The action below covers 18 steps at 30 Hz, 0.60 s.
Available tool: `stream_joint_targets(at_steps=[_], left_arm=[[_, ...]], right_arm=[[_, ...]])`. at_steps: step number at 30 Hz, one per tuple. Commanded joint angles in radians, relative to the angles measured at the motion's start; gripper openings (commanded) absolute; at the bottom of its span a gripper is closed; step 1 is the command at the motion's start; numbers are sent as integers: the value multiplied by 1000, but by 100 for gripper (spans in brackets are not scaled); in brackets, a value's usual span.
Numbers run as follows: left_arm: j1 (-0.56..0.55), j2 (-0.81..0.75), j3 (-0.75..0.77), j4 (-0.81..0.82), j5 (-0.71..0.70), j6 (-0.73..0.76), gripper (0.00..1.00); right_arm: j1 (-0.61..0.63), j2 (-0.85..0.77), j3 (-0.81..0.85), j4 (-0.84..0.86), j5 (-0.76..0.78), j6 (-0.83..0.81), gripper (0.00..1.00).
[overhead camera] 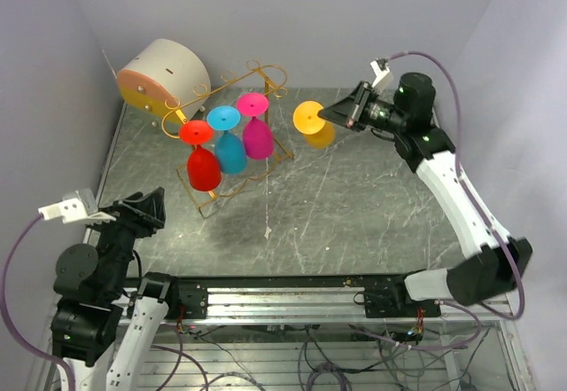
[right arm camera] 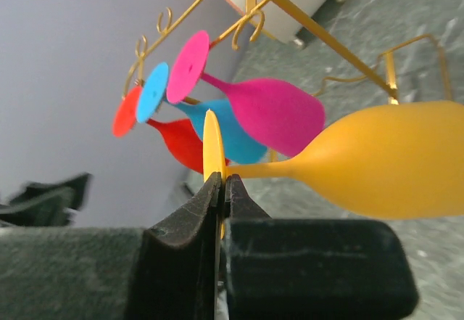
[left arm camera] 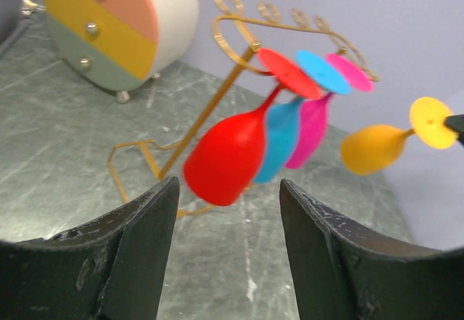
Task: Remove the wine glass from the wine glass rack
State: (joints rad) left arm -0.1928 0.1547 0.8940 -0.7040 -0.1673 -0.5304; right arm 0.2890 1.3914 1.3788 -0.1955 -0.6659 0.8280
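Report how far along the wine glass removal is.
Done: the yellow wine glass is off the wine glass rack, in the air to its right. In hand: the right end effector pinches its foot disc. Left: setting it down. The red glass, blue glass and pink glass hang on the rack; the left end effector is open, holding nothing.

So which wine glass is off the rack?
The yellow wine glass, gripped by its foot in the right hand; the red, blue and pink glasses hang from the rack.
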Motion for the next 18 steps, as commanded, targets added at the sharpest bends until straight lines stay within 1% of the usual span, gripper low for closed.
stream_joint_targets(at_steps=[1, 3, 5, 7, 9, 10, 13, 16, 18], left_arm=[[-4, 162, 182, 96, 234, -46, 69], [-4, 314, 280, 103, 393, -108, 65], [-1, 433, 353, 144, 591, -183, 60], [1, 514, 372, 245, 773, -297, 60], [2, 551, 373, 352, 879, -414, 61], [1, 567, 396, 356, 893, -445, 61], [1, 623, 481, 278, 904, -449, 64], [1, 656, 486, 279, 923, -483, 64], [1, 684, 497, 248, 913, -468, 64]], right_arm=[[16, -194, -91, -143, 177, -327, 0], [56, -296, -155, -182, 295, -419, 0], [96, -384, -198, -222, 393, -488, 0], [130, -463, -233, -263, 485, -536, 0], [152, -539, -264, -300, 568, -571, 0], [160, -575, -275, -315, 605, -591, 0], [183, -666, -298, -335, 692, -612, 0], [183, -675, -290, -357, 717, -619, 0], [183, -647, -273, -371, 720, -614, 0]])
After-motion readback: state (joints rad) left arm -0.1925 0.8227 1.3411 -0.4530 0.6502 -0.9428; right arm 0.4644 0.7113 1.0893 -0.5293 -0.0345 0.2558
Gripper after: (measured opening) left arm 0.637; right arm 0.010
